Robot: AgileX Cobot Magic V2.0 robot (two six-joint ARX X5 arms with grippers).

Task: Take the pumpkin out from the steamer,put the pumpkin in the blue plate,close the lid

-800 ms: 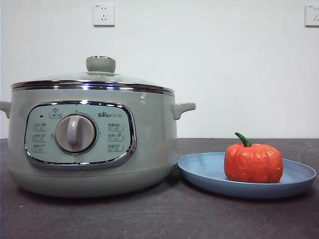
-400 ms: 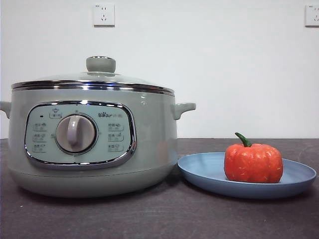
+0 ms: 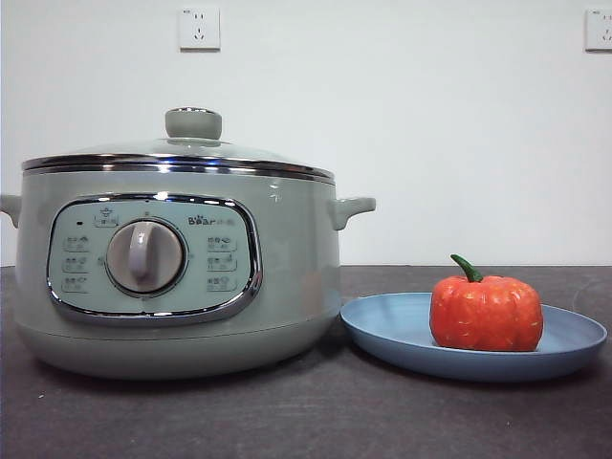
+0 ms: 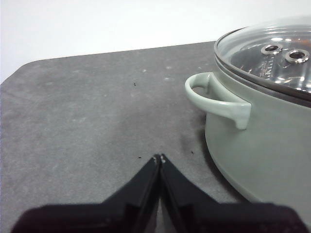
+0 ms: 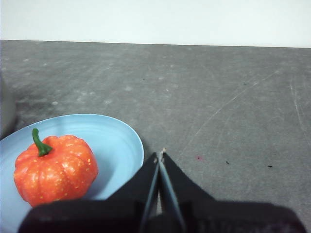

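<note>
The pumpkin (image 3: 486, 312) sits in the blue plate (image 3: 392, 328). It is orange-red with a little green stem that curls up. It stands upright, a bit toward one side of the plate and not in the middle.

The blue plate lies flat on the dark grey surface (image 3: 287, 411). It is just beside the steamer (image 3: 177, 277), and its rim comes very close to the pot's side.

The steamer is big, round and pale green. It has a shiny panel on the front with a round dial (image 3: 144, 256) in the middle. The lid (image 3: 182, 153) is on top of the pot and it is closed. Its round green knob (image 3: 193, 123) points straight up.

The left gripper (image 4: 159, 158) hangs above the bare surface near the steamer's side handle (image 4: 216, 98). It touches nothing. Its jaws are pressed together and hold nothing.

The right gripper (image 5: 160, 154) hangs above the surface just beside the plate's rim. Its jaws are pressed together too, and they are empty.

Two white wall sockets (image 3: 199, 28) are on the wall behind.
</note>
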